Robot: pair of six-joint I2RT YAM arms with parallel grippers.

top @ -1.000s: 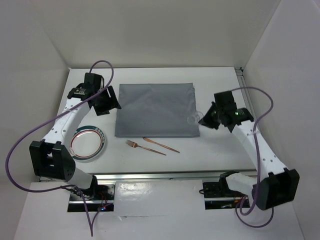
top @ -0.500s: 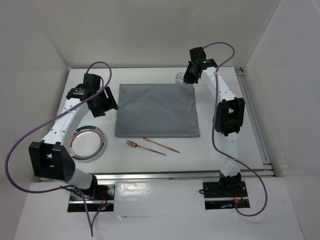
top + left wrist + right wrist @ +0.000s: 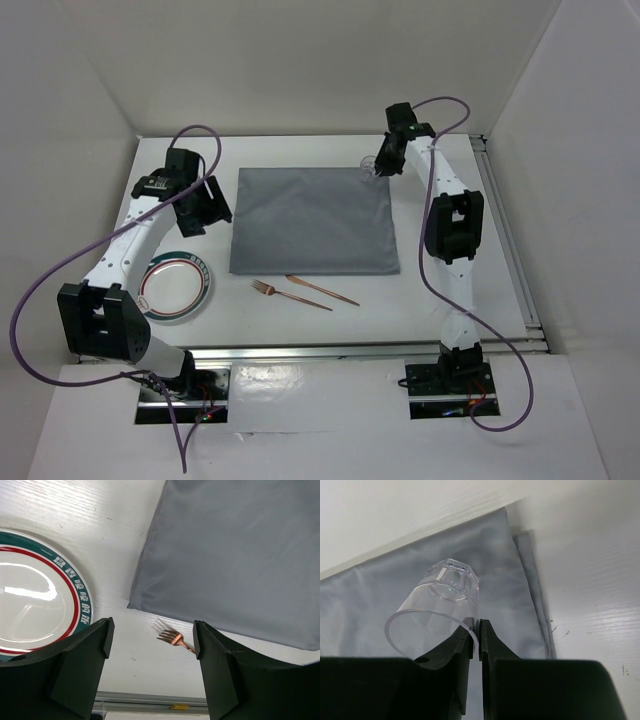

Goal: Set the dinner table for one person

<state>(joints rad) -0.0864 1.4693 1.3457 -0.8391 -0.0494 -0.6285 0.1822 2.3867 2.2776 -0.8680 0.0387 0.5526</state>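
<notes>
The white dinner table (image 3: 380, 310) fills the middle of the top view. Toward its lower left lie a green-and-red-rimmed plate (image 3: 177, 286), a copper fork (image 3: 265, 289) and a second copper utensil (image 3: 322, 290). Above them is the grey cloth (image 3: 315, 220). The left gripper (image 3: 208, 205) hovers off the cloth's left edge. Its wrist view adds that its fingers (image 3: 82, 670) are spread wide with nothing between them, above the fork and the cloth's near corner. At the cloth's upper right corner the right gripper (image 3: 378, 165) holds a clear tumbler (image 3: 366, 162), faint from above. The right wrist view alone shows the tumbler (image 3: 437, 610) tilted over the cloth, its rim pinched between the nearly closed fingers (image 3: 492, 647). A second ago this arm and the tumbler were at the cloth's lower right corner. The left arm has barely shifted.
</notes>
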